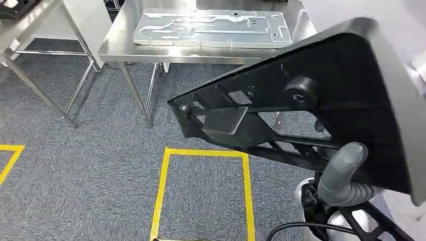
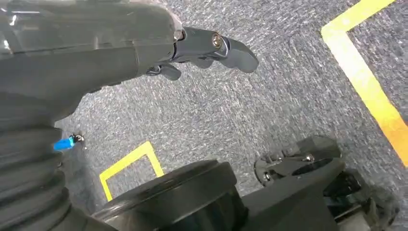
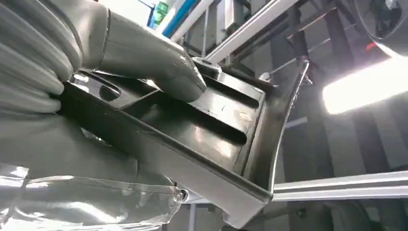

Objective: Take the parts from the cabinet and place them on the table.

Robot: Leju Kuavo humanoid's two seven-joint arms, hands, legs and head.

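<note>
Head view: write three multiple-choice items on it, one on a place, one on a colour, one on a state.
1. Where does the grey panel lie?
A. on the steel table
B. on the carpet
C. in the taped square

2. What colour is the floor tape?
A. red
B. yellow
C. white

3. What is the right hand doing?
A. hanging empty
B. pressing the table
C. holding the black part

Answers: 1 A, the panel rests flat on the tabletop; 2 B, the square's outline is yellow; 3 C, its thumb wraps the part's edge.
</note>
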